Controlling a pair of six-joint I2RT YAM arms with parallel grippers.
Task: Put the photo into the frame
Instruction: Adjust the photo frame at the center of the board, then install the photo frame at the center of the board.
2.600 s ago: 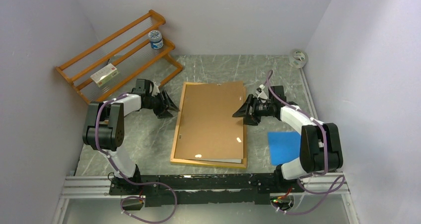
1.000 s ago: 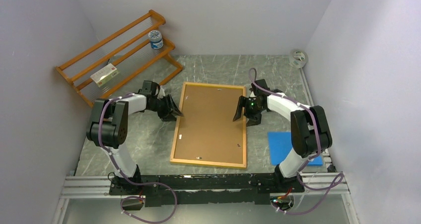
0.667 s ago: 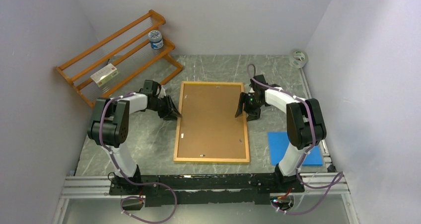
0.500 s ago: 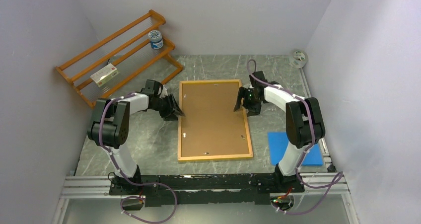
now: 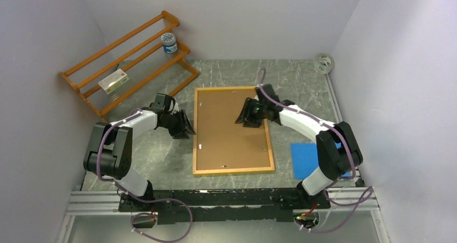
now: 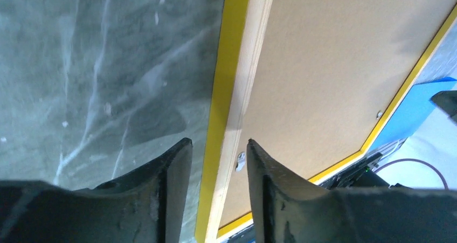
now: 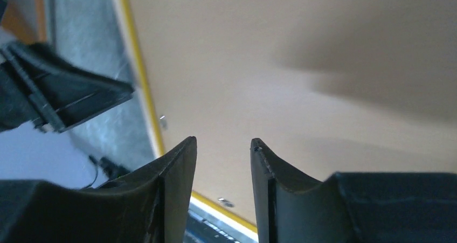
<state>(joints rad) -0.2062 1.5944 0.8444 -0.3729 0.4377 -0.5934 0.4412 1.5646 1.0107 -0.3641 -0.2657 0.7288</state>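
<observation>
The frame (image 5: 233,170) lies face down in the middle of the table, with the brown backing board (image 5: 229,130) filling it. The photo is hidden. My left gripper (image 5: 186,125) hangs open just off the frame's left edge. In the left wrist view the frame's yellow edge (image 6: 229,92) runs in line with the gap of the left gripper (image 6: 218,146), and nothing is held. My right gripper (image 5: 242,116) hovers over the upper right of the board. In the right wrist view the right gripper (image 7: 222,141) is open and empty above the backing board (image 7: 269,65).
An orange slatted rack (image 5: 126,60) stands at the back left with a small jar (image 5: 169,42) and a flat box (image 5: 113,81) on it. A blue sheet (image 5: 310,159) lies right of the frame. A tape roll (image 5: 323,63) sits in the back right corner.
The frame swung straight and shifted slightly right. My right gripper left the frame's right edge, moved left over the board, and its jaws narrowed. My left gripper moved a little toward the front.
</observation>
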